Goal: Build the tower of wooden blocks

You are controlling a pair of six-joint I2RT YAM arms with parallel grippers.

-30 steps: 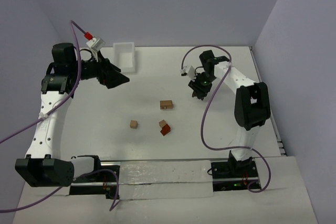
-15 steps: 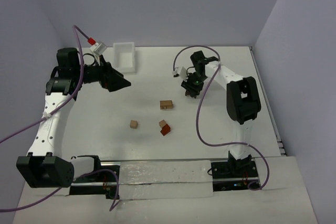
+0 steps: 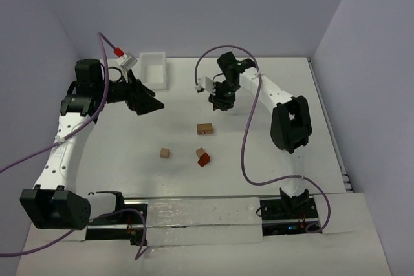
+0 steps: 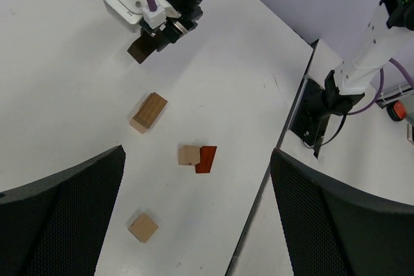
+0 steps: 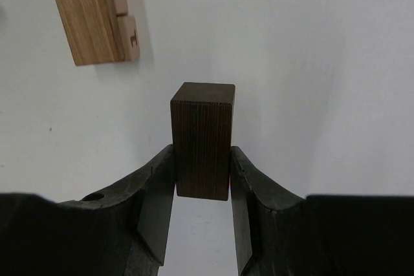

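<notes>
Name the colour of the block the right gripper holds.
Dark brown block, fine grain; best in the right wrist view.

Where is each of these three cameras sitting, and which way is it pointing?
Top external: fixed above and behind the arms, looking down on the table; shows both whole arms, left gripper and right gripper.
Left wrist: on the left arm, looking across the table toward the right gripper; its own open fingers frame the bottom.
Right wrist: on the right arm, looking down past its fingers, shut on a dark brown block.
Shared: both wrist views show that block and the long tan block.
</notes>
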